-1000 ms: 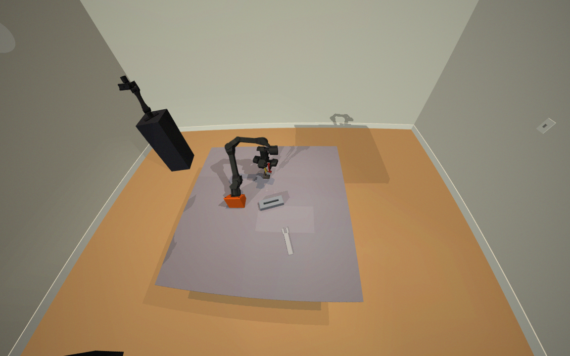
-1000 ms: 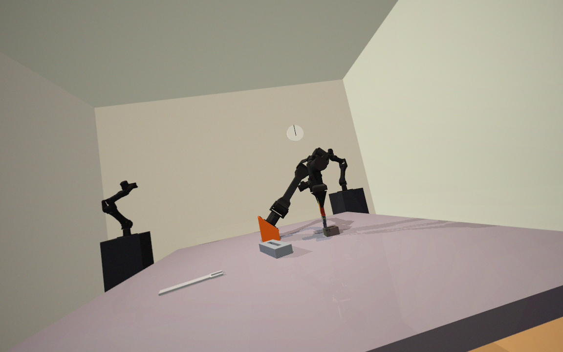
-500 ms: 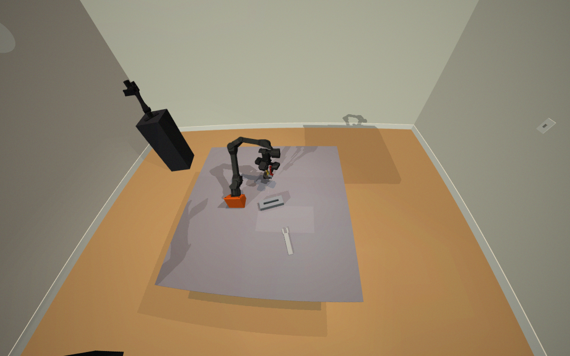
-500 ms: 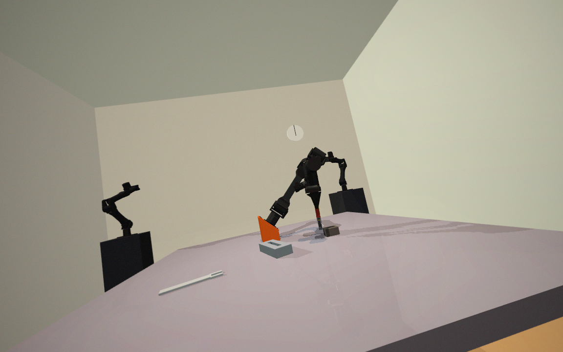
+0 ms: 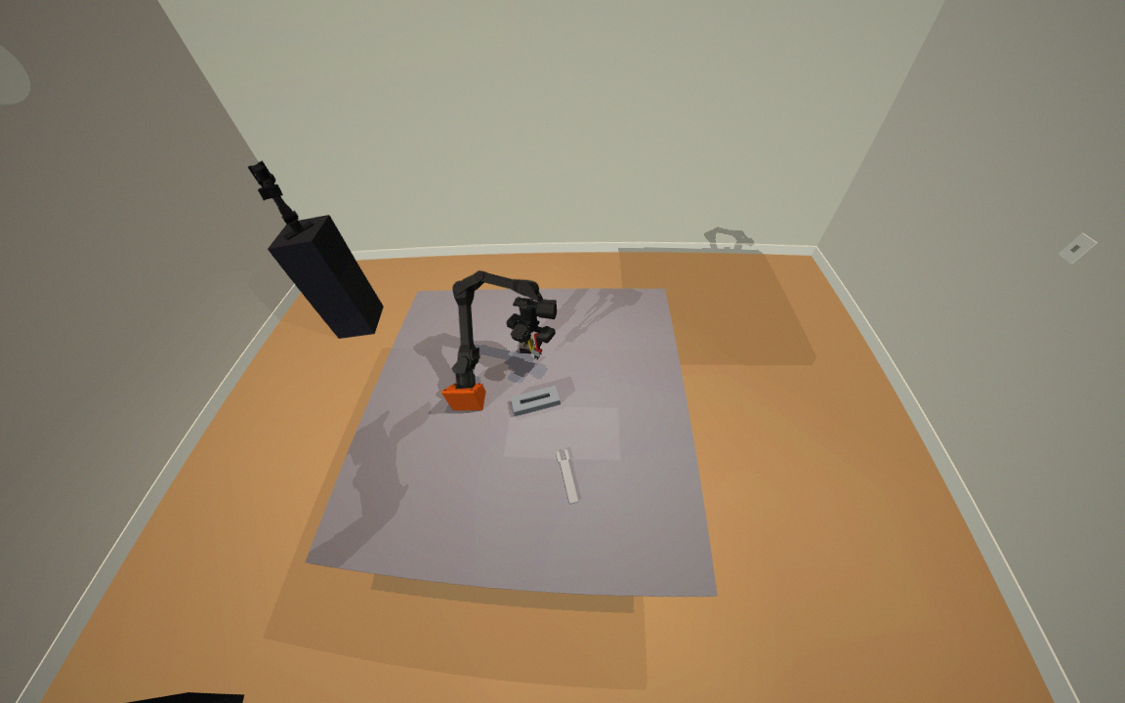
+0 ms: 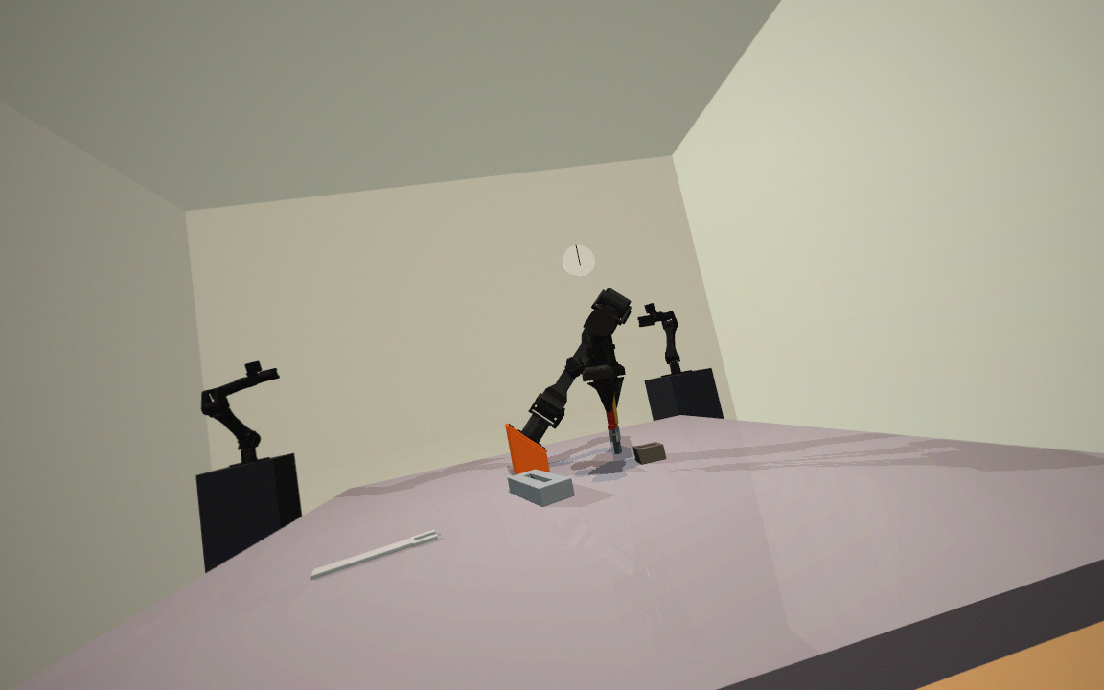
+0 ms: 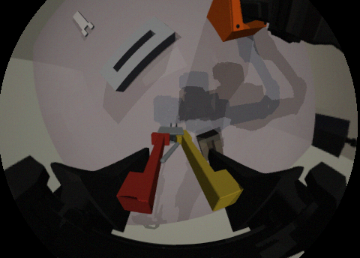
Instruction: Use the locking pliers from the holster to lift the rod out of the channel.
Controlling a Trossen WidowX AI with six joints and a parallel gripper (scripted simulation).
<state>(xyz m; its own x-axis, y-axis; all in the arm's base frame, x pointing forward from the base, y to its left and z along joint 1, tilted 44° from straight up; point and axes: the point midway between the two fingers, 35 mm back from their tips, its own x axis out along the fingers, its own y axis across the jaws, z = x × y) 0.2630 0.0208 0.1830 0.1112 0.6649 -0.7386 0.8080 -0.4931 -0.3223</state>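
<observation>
Top, channel block: the grey slotted block [image 5: 553,399] [image 6: 530,489] [image 7: 140,55] is the landmark on the worktop [image 5: 619,524] [image 6: 453,617] [image 7: 75,100]; its slot runs mostly left to right.
Top, locking pliers: the locking pliers [image 5: 536,345] [image 6: 612,420] [image 7: 155,160] are on the block's far side, toward the picture's top.
Exterior, height: the pliers hang roughly upright, tips down, behind and right of the block, outside the holster [image 5: 522,349] [image 6: 650,452] [image 7: 204,145].
Wrist, tool: the tool [image 5: 533,334] [image 6: 606,394] [image 7: 179,152] stands fairly wide, its fingers against the spread red and yellow handles.
Wrist, rod: presumably in the block's slot, up-left of the pliers; I cannot make it out.
Wrist, long axis: the slot slants lower left to upper right.
Wrist, next: probably carry the pliers to the block and match that slant before lowering; squeezing early could lock them on nothing.
</observation>
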